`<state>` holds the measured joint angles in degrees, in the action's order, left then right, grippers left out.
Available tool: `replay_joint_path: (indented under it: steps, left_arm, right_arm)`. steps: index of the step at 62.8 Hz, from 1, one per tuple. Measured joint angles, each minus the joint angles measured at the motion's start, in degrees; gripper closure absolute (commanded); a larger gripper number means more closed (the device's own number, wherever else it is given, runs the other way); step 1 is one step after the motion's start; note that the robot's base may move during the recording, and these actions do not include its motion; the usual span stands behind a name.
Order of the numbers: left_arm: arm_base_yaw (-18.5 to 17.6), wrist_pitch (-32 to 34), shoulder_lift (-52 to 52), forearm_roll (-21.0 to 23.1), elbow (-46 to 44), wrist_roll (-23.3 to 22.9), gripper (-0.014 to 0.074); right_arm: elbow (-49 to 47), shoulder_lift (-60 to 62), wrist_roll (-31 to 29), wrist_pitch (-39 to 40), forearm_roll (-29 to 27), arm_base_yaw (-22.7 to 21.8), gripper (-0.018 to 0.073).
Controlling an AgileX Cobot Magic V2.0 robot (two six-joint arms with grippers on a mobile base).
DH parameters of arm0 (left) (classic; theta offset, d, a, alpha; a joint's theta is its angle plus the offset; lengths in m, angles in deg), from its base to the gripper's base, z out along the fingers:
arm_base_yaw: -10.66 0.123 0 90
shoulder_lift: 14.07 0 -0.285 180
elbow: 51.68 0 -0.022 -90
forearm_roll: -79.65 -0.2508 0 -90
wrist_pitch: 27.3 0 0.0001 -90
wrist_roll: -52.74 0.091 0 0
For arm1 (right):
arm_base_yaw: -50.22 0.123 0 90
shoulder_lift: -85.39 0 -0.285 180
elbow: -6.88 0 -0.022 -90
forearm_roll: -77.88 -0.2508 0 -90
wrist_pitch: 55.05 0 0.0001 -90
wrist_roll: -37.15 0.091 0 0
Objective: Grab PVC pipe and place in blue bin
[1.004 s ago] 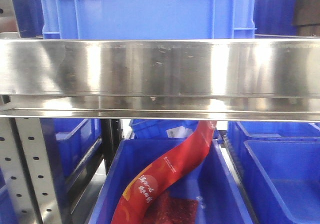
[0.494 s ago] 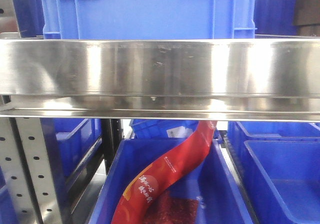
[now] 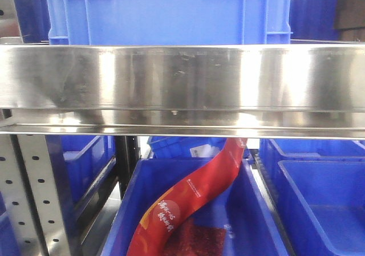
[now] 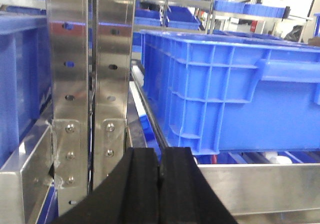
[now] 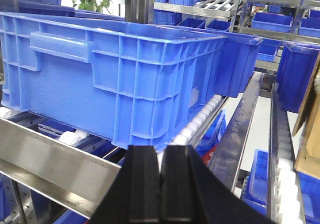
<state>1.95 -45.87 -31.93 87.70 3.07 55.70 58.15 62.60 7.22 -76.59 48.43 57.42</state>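
Facing steel rail (image 3: 182, 76), fingers (image 4: 142, 184) seemingly closed

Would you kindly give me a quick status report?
Left gripper shut, empty. Right gripper shut, empty. PVC pipe not in view. Blue crate on rollers and steel shelf rail ahead.

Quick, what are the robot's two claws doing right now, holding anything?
Left gripper: closed, holding nothing.
Right gripper: closed, holding nothing.
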Motion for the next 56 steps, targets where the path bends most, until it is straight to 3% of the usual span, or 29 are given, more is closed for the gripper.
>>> replay_joint_path:
  steps: [32,56]
  left_arm:
    - [0.00,0.02,9.51,-0.11,7.68,0.00,0.0708]
    - [0.00,-0.15,9.75,-0.22,9.25,0.00,0.0708]
  right_arm:
    - [0.00,0.00,-1.53,0.03,0.00,0.00,0.0721]
    - [4.27,5.18,-2.22,2.26,0.11,-0.04,0.0721]
